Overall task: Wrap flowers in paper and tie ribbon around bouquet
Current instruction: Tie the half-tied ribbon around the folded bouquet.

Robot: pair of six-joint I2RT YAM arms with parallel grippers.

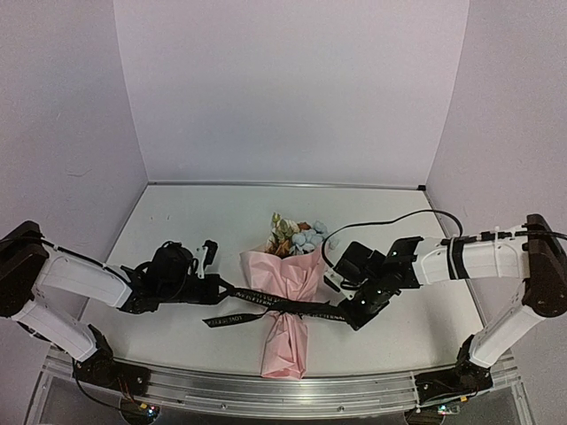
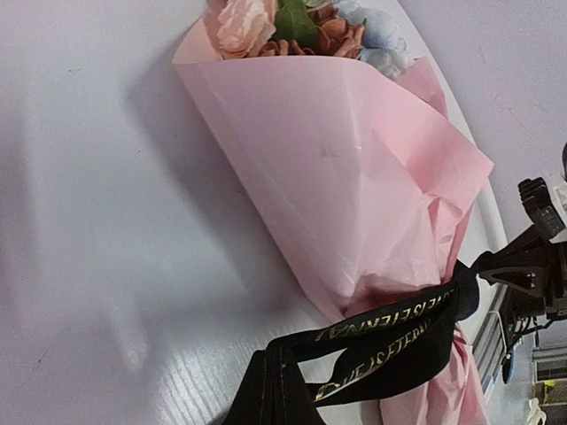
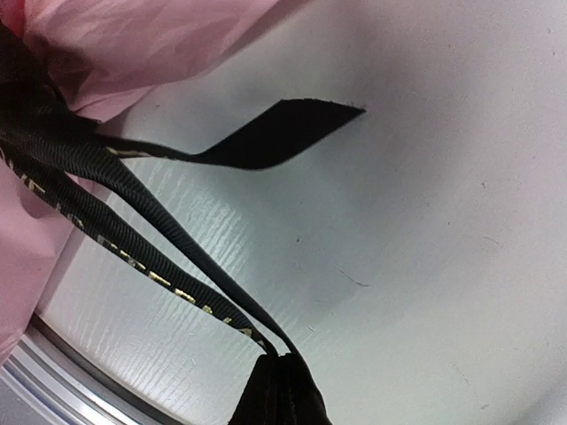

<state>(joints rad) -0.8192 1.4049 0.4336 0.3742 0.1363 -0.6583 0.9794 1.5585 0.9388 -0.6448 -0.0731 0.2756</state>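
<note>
Black woven ribbon (image 2: 390, 354) with gold lettering is pinched on either side: left hand (image 1: 220, 288) and right hand (image 1: 354, 316) are both pressed together on it, fingertips cut off at the wrist views' lower edges. It is looped round the waist of the bouquet (image 1: 285, 301), laid on the counter (image 1: 177, 230). Stems are hidden by smooth, creased pink paper (image 2: 354, 177); flowers (image 2: 341, 35) are cropped.

bouquet (image 2: 354, 186): pink paper cone lying on the white table (image 2: 97, 221), wide end away from me
flowers (image 2: 297, 22): peach, orange and pale blue blooms with a green leaf, at the cone's mouth
ribbon (image 2: 390, 332): black with gold lettering, around the cone's narrow neck
my left gripper (image 2: 266, 398): pinched tight on one ribbon strand
</note>
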